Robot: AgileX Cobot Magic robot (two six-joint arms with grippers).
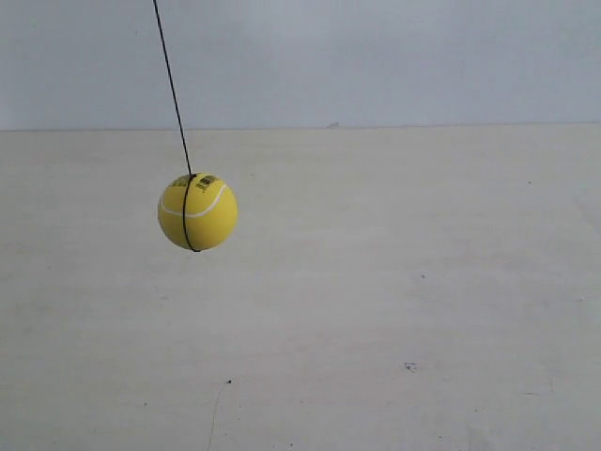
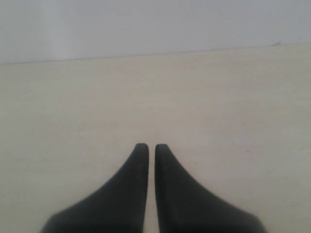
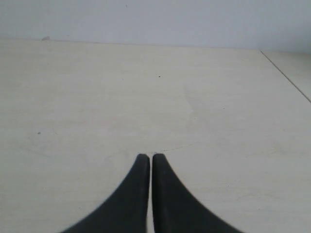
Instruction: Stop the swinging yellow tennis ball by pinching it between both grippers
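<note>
One ball (image 1: 197, 211), bright yellow with a white curved seam and small black print near its top, was seen in the exterior view. It was hung on a thin dark string (image 1: 172, 85), which was slanted from the view's upper edge down to the ball's top and carried on around it as a dark band. The ball was placed left of the view's middle, against the pale worktop (image 1: 394, 301) and below the line where the worktop was met by a grey-white wall (image 1: 394, 56). It was held by the string alone. In the left wrist view the left gripper (image 2: 147, 145) was shown above the worktop, its black tapered jaws drawn almost together, with only a thin slit between them and nothing gripped. In the right wrist view the right gripper (image 3: 146, 156) was shown likewise, its jaws closed to an even thinner slit and gripping nothing. A thin dark line (image 3: 286, 75) was seen crossing the worktop towards one corner of that view. How near the ball hung to either gripper could not be told.
</note>
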